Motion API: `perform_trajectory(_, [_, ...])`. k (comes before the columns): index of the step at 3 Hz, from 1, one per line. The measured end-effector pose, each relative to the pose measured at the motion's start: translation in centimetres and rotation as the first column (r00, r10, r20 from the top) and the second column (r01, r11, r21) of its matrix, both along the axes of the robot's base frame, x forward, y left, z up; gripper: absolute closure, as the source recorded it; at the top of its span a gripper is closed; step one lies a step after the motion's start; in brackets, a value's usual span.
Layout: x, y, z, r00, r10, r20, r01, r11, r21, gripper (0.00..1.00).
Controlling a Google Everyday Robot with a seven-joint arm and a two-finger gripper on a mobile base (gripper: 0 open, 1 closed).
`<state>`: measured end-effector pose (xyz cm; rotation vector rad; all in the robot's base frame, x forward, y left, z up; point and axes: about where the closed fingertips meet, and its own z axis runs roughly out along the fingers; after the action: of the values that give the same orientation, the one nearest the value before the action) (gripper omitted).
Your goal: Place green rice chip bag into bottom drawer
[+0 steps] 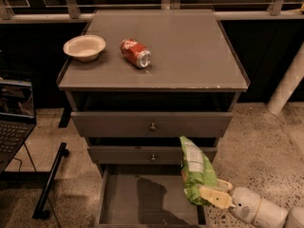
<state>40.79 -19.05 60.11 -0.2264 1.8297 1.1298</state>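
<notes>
The pincer [214,196] sits low at the right, below the table's front right corner, its two pale fingers clamped together on the lower end of the green rice chip bag [194,174]. The bag stands nearly upright in the air. Its top overlaps the right part of the middle drawer front [118,154], and its body hangs over the right side wall of the open bottom drawer [118,201], whose bare grey floor lies just to the left. Above is the upper drawer front [114,124], shut, then the table [190,56]. On it a red soda can [136,52] lies on its side left of the middle, with a pale bowl [84,46] closer to the left edge. A laptop [13,120] stands open on a stand beyond that edge. As I judge it, the main risk is letting go too far right: the bag would catch the side wall and tip out onto the floor. Its tall top could also snag on the middle front if carried inward. The bag shows a white label panel, but none of its print can be read, and no brand is legible on the can.
</notes>
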Motion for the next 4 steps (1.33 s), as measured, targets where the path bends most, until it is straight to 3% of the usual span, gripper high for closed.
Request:
perform_trajectory(1, [-0.1,0.2,-0.7,0.9999,0.013,-0.01,-0.012,1.0,0.012,1.0])
perform_trajectory(2, [0.3,-0.2,-2.6,0.9987,-0.008,-0.05,0.01,1.0,0.024,1.0])
perform_trajectory(3, [2.1,-1.8,-10.1,0.9855,-0.071,-0.154,0.073,0.997,0.005,1.0])
perform_trajectory(4, [4.3,-2.8,-18.6,0.9591,-0.085,-0.27,0.085,0.996,-0.01,1.0])
